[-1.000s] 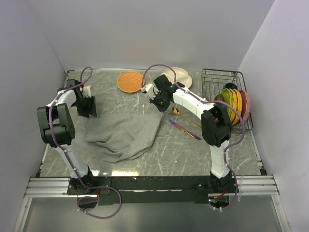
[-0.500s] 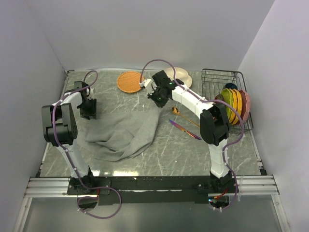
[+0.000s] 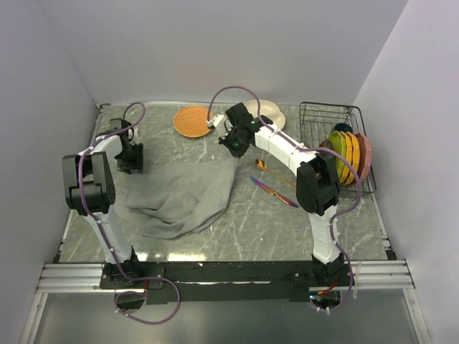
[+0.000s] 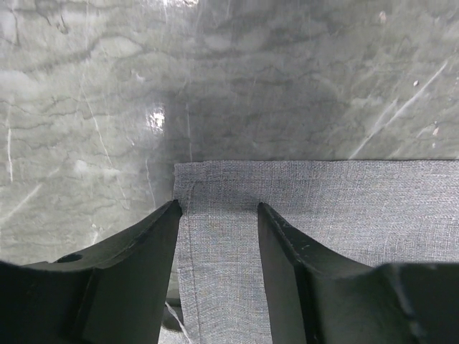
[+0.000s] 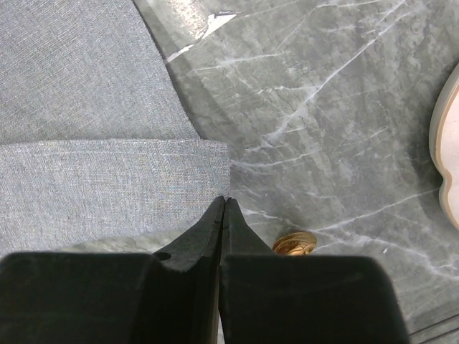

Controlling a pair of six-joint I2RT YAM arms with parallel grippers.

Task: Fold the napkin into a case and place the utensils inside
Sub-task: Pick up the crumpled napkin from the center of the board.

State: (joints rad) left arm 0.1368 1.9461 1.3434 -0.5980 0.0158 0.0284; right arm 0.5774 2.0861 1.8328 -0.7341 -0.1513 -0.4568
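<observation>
napkin (image 3: 183,197): left of table centre. The near half is a rumpled heap and the far edge runs between my two grippers. No case formed yet.
left gripper (image 4: 219,209): jaws about half apart, straddling the far-left corner. The cloth lies flat between them and nothing is pinched.
right gripper (image 5: 224,204): jaws pressed together on the far-right corner, and it looks like a pinch on the hem.
risk, near heap: if I fold over those wrinkles, the case likely comes out lumpy and too tight for utensils.
risk, left corner: it is unheld, so if my right arm pulls alone the cloth probably skews.
risk, right pinch: I only have the very edge, so it could slip out under tension.
risk, spoon (image 5: 295,244): the bowl sits just beside my right fingers, so dragged cloth or a wrist swing could knock it.
count, napkin: one.
count, knife (image 3: 275,192): one, right of the napkin.
count, spoon: one, so two utensils.
count, rack (image 3: 319,115): one, far right.
count, plates (image 3: 349,154): several standing on edge and overlapping, so I cannot count them.
count, orange mat (image 3: 192,120): one.
count, cream dish (image 3: 267,111): one.
</observation>
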